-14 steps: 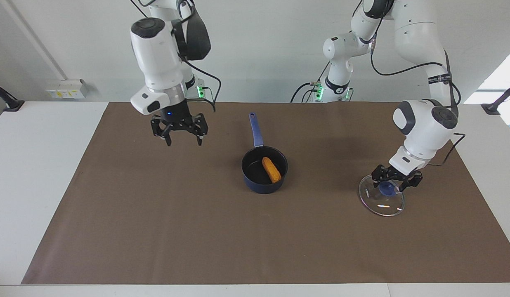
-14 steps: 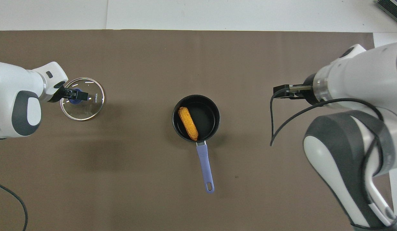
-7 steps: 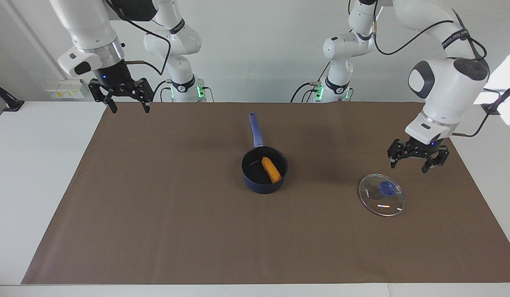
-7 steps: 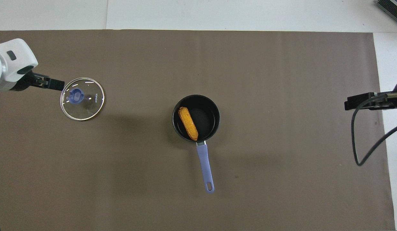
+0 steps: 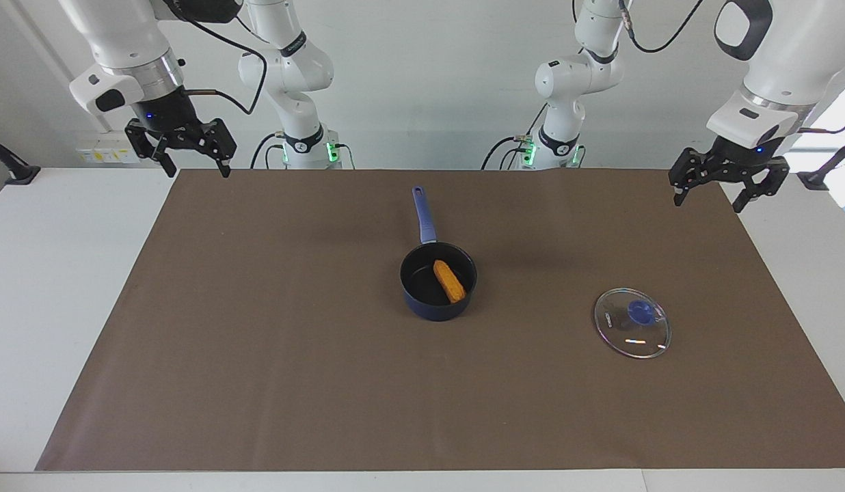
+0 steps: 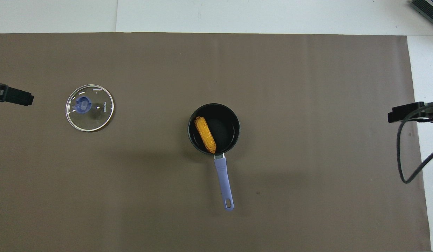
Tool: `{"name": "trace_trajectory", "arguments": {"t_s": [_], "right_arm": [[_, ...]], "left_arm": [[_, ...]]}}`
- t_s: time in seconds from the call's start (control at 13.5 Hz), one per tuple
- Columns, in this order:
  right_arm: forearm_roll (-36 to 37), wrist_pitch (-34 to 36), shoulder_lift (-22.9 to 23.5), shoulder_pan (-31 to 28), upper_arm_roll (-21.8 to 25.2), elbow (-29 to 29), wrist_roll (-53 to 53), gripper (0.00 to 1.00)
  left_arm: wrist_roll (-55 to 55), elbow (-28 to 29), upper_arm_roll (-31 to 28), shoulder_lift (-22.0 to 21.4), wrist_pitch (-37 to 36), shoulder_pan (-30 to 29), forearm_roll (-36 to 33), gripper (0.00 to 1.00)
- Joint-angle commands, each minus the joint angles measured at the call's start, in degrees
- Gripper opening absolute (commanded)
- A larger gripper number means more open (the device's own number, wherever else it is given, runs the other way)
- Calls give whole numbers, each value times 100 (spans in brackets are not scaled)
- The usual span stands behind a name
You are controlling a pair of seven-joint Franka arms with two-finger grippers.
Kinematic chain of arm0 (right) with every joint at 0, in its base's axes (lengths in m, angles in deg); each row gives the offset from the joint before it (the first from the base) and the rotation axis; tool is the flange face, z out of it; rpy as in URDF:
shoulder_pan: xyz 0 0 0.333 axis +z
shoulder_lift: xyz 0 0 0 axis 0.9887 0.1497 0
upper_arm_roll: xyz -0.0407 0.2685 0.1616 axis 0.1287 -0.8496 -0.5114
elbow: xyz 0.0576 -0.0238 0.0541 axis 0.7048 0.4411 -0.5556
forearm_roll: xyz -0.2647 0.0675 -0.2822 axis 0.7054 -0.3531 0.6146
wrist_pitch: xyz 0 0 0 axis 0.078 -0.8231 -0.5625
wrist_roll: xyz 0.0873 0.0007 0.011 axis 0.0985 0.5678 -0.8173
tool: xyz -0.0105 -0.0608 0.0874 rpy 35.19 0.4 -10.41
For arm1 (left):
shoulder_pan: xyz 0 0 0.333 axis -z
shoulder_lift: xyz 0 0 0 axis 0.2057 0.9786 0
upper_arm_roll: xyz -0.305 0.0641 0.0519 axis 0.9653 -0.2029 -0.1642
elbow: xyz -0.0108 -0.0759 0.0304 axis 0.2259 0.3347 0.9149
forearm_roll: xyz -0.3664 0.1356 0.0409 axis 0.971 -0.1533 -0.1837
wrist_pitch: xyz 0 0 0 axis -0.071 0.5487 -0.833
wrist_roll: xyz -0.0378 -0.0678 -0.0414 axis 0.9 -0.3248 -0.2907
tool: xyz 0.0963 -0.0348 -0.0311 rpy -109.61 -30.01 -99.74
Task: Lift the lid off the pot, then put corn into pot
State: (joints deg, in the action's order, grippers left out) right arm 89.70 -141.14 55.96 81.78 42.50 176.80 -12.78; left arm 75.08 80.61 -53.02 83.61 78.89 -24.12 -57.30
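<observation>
A: Where's the ridged yellow-orange corn cob (image 5: pixel 450 281)?

B: In the uncovered navy saucepan (image 5: pixel 438 281); the blue-knobbed glass lid (image 5: pixel 632 322) lies on the bench toward the left arm's end.

A: Claws?

B: Left claw (image 5: pixel 725 190) and right claw (image 5: pixel 188 158) both hang raised, spread, empty, over the brown mat's (image 5: pixel 258 355) ends.

Bright even light — sharp focus throughout; soft shadows on brown mat (image 5: pixel 258 355) — small glints on lid (image 5: pixel 632 332).

The overhead view's edges cut off both the left tool (image 6: pixel 13 97) and the right tool (image 6: pixel 409 112).
</observation>
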Motion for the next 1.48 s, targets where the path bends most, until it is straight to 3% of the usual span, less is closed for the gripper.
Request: {"name": "trace_trajectory", "arguments": {"t_s": [0.0, 0.3, 0.44, 0.67, 0.96, 1.41], "right_arm": [[-118, 87, 3, -48, -55, -57, 100, 100], [-127, 201, 3, -57, -46, -74, 91, 100], [-118, 280, 12, -57, -46, -92, 91, 100], [-109, 657, 65, -74, -37, -285, 118, 100], [-118, 579, 30, -92, -29, -250, 92, 100], [-118, 579, 21, -92, -46, -241, 100, 100]], "left_arm": [[50, -414, 19, 11, -679, 74, -71, 100], [23, -432, 37, -218, -901, 74, -53, 100], [23, -441, -33, -270, -971, 353, -96, 100], [23, -616, -646, -315, -1173, 994, -88, 100], [-3, -678, -1438, -437, -1331, 1777, -27, 100], [-310, -626, -1887, -569, -1367, 2008, 271, 100]]}}
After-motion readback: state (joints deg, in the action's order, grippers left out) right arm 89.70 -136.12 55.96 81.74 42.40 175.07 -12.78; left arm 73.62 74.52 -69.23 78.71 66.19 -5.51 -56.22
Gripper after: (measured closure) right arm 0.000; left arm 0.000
